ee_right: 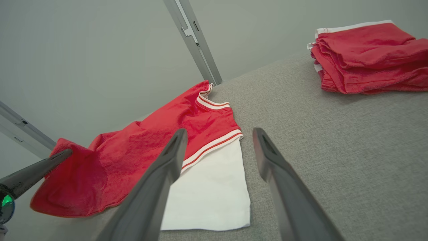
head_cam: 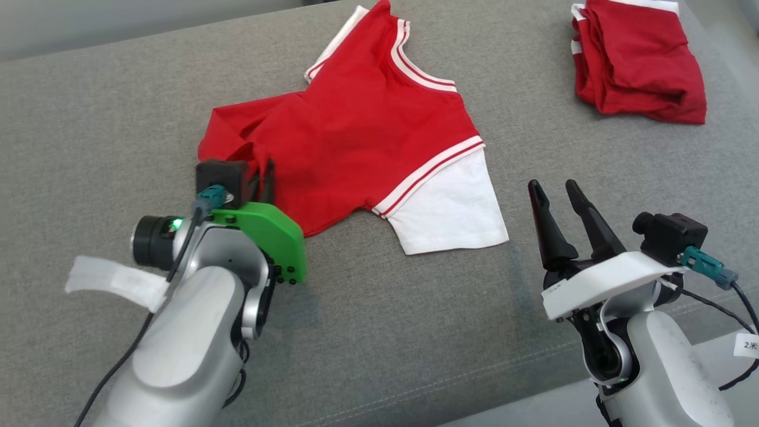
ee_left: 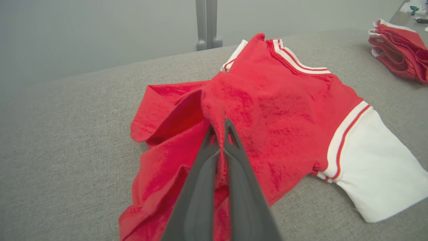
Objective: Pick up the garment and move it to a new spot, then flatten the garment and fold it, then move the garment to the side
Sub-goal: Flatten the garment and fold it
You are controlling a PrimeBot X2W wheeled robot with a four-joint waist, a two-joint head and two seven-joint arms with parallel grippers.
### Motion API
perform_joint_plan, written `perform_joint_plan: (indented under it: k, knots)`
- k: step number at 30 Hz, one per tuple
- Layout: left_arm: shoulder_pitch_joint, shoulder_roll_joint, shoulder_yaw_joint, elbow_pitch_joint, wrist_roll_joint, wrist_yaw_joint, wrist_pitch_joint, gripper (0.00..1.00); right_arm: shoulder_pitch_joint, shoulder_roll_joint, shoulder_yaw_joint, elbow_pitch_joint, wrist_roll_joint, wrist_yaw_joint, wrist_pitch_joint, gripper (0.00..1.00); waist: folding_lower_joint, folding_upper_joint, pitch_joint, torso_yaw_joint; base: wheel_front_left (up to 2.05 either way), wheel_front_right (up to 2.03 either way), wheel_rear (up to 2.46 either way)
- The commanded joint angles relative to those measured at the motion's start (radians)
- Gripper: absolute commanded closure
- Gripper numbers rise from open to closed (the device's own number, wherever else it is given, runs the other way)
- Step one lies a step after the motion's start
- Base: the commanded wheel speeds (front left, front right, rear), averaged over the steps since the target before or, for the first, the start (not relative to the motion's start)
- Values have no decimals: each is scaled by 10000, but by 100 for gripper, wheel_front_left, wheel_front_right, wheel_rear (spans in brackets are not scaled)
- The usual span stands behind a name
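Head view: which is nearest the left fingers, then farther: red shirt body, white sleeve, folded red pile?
1. Red shirt body: pinched between the fingers of the left gripper.
2. White sleeve: to its right.
3. Folded red pile: far right corner.

Setting: likely a robot test lab. Plain grey wall panels point(ee_right: 83, 50) joined by aluminium profile posts point(ee_right: 194, 40) back a grey upholstered surface point(head_cam: 415, 332). A stack of identical folded red garments point(head_cam: 637, 59) lies at one side.

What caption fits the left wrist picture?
The left hand pinches a fold of the red shirt on the grey cushion.
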Motion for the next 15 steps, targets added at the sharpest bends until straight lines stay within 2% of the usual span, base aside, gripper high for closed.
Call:
perform_joint_plan:
  k: [1, 9, 10, 11, 15]
  knots:
    - [-333, -195, -188, 394, 76, -174, -79, 100, -170, 10, 67, 65, 107, 0, -80, 0, 0, 0, 153, -316, 0, 0, 0]
    - [-1181, -1319, -937, 3074, 226, -949, -867, 100, -327, 89, 348, 359, 225, 0, -303, 0, 0, 0, 347, -717, 0, 0, 0]
    - [-1216, -1404, -969, 3306, 218, -1000, -1009, 57, -333, 90, 349, 397, 236, 0, -340, 0, 0, 0, 352, -715, 0, 0, 0]
    - [-1362, -1547, -1009, 3624, 216, -1093, -1368, 0, -309, 73, 290, 456, 228, 0, -381, 0, 0, 0, 347, -646, 0, 0, 0]
    - [-1496, -1710, -1149, 3750, 270, -1244, -2014, 0, -220, 3, 112, 544, 171, 0, -453, 0, 0, 0, 223, -343, 0, 0, 0]
